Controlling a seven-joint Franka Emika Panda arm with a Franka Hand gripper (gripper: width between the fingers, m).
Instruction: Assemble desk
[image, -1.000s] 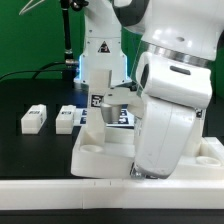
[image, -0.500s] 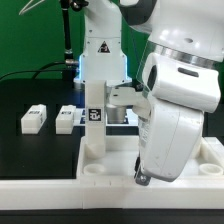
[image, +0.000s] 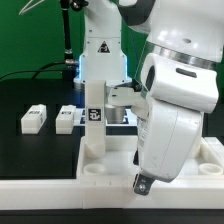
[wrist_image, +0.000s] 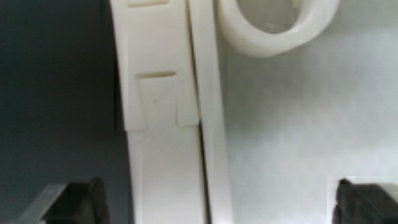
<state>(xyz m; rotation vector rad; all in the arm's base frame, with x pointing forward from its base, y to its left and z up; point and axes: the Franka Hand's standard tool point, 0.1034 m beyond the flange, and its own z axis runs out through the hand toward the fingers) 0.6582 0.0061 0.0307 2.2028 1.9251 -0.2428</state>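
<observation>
Jaws stand wide apart in the wrist view, and the gripper (wrist_image: 217, 205) holds nothing. Its two dark fingertips (wrist_image: 75, 203) show at opposite edges of the picture. Between them lie some black table, a long white bar and the white tabletop (wrist_image: 294, 130), with its raised rim (wrist_image: 164, 120) running straight through the frame and a round socket (wrist_image: 276, 28) beyond. In the exterior view, at the nine o'clock side, a first loose leg (image: 33, 119) lies flat on the black table (image: 30, 150). A second loose leg (image: 66, 119) lies just beside it toward three o'clock, and both are apart from the tabletop. Near the centre an upright leg (image: 92, 125) stands at the tabletop's far corner on the exterior view's left, with a black-and-white tag (image: 92, 114) facing the camera. Its foot meets the tabletop, but I cannot tell whether it is fully seated. At six o'clock from that leg, the near corner socket (image: 92, 170) is open. The tabletop fills the six o'clock part of the view, rim up. A long white bar (image: 50, 190) lies along the view's lower edge in front of it. At three o'clock the robot arm (image: 178, 110) leans over the tabletop and hides most of the gripper in this view.
</observation>
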